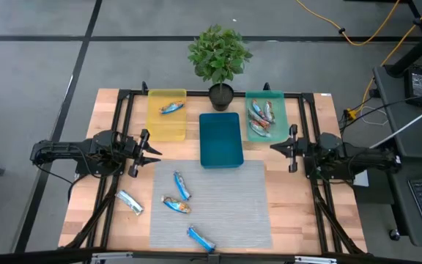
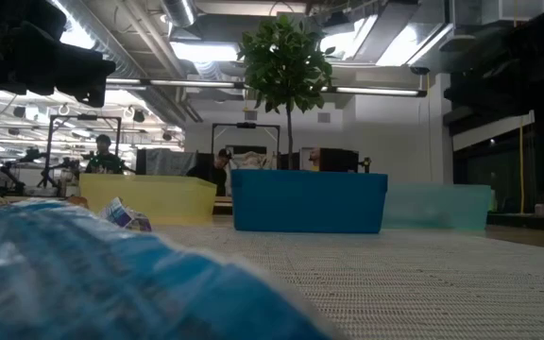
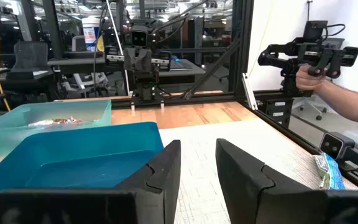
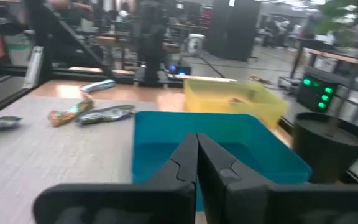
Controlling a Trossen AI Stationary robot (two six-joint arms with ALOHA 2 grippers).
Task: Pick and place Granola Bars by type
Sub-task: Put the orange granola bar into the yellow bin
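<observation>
Several granola bars lie loose. Blue-wrapped ones (image 1: 181, 185) (image 1: 201, 238) and a red-orange one (image 1: 176, 204) rest flat on the grey mat. A silvery-white one (image 1: 130, 202) rests on the bare wood left of it. One bar (image 1: 171, 108) lies in the yellow tray (image 1: 155, 125), and several (image 1: 260, 117) lie in the teal tray (image 1: 278, 110). The blue tray (image 1: 220, 139) holds nothing. My left gripper (image 1: 152, 150) (image 3: 197, 146) hovers open, left of the blue tray. My right gripper (image 1: 273, 147) (image 4: 196, 138) hovers shut to that tray's right.
A potted plant (image 1: 220, 59) stands behind the blue tray at the far edge. A black frame (image 1: 127, 110) runs along the table's sides. In the low view a blurred blue wrapper (image 2: 83, 274) fills the foreground. A person's hand (image 3: 328, 87) shows beyond the table.
</observation>
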